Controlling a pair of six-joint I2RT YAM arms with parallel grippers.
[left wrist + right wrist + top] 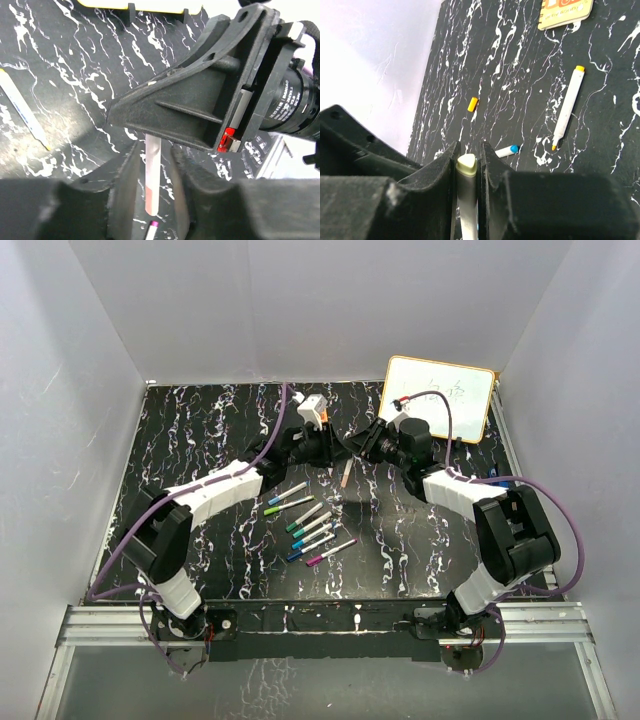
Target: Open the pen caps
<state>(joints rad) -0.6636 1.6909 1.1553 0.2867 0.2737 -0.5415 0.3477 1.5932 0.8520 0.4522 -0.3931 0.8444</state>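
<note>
Right wrist view: right pincer is clamping a slim white pen, its pale wedge-shaped end poking past the tips, prob. bracing it for a cap pull. Left pincer, well short of the whiteboard, is standing slightly apart w/ nothing gripped; a smooth white barrel is showing thru the gap. Stubby yellow cap is lying loose on the glossy marbled bench.

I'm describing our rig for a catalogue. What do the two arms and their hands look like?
Both match: the left arm and right arm have white link covers between bulky black joints, with a purple cable looped along each. The left hand and right hand have chunky matte black fingers. A black motor at the right hand carries white lettering.
</note>
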